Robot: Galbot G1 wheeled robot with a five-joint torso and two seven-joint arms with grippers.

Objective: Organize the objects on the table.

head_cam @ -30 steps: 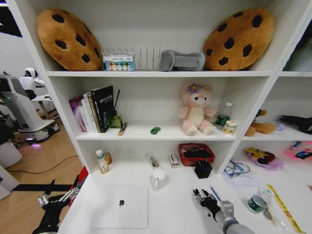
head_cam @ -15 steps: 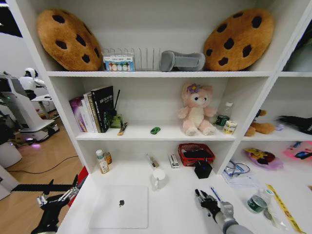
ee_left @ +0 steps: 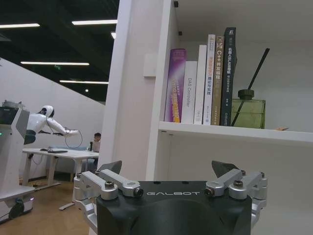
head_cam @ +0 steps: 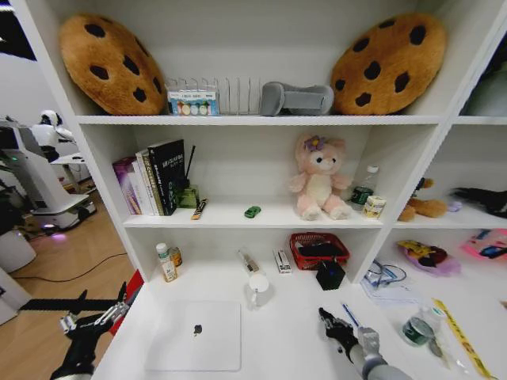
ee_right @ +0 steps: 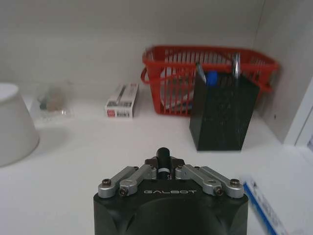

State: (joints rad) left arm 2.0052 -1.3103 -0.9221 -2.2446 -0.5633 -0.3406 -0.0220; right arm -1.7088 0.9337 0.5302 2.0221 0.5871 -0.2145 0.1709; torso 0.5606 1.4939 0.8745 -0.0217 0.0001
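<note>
Right gripper: the right gripper (head_cam: pixel 329 319) hangs low over the table (head_cam: pixel 277 340), on the near right, and its fingers are clenched on a dark pen (ee_right: pixel 163 159), whose end stands out between them in the right wrist view.
Left gripper: the left gripper (head_cam: pixel 89 323) is beside the near left edge of the table, over the floor, released and holding nothing; in the left wrist view its fingers (ee_left: pixel 110 171) stand wide apart.
Pen holder: a black pen holder (head_cam: pixel 329 275) stands just in front of the red basket (head_cam: pixel 318 249), farther than the right gripper; a blue pen (ee_right: pixel 211 78) seems to be already inside it.
Laptop: the laptop (head_cam: pixel 196 336) lies closed on the near left part of the table.
Green toy car: the green toy car (head_cam: pixel 252 211) sits on the middle shelf, left of the pink plush toy (head_cam: pixel 318 177).
Done, as I judge: laptop shut, car on shelf, one pen stored.
Left, as I judge: the dark pen is grasped but not yet in the holder; loose things remain on the far right of the table.
</note>
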